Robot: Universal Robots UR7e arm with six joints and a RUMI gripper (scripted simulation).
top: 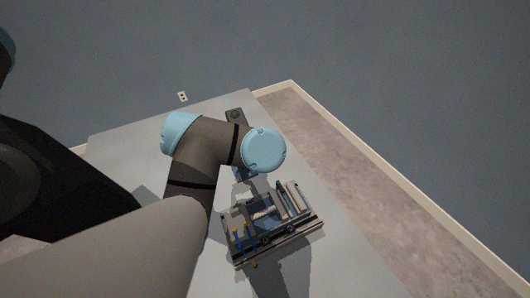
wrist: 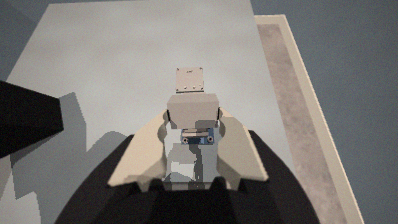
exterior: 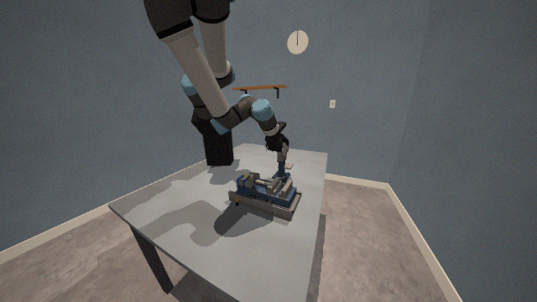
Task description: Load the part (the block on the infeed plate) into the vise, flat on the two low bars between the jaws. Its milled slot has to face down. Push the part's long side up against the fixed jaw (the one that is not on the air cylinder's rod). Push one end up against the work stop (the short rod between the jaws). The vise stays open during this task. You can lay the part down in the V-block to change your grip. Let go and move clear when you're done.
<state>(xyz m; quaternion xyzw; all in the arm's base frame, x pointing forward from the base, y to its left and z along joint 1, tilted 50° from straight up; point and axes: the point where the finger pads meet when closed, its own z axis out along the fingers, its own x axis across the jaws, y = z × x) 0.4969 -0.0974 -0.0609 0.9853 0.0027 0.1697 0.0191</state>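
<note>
Two items, a vise (top: 269, 225) (exterior: 268, 196) and, farther right in the exterior view, a blue V-block stand (top: 245, 175) (exterior: 281, 169) (wrist: 197, 136), are located near the counter's (top: 344, 257) (exterior: 260, 256) (wrist: 125, 40) right edge. Above the stand, the gripper (exterior: 284, 152) (wrist: 194, 109) is closed on the part (exterior: 281, 157) (wrist: 193, 110); contact with the stand cannot be determined. Rightmost, the infeed plate (exterior: 289, 166) (wrist: 190, 79) lies toward the far right corner.
</note>
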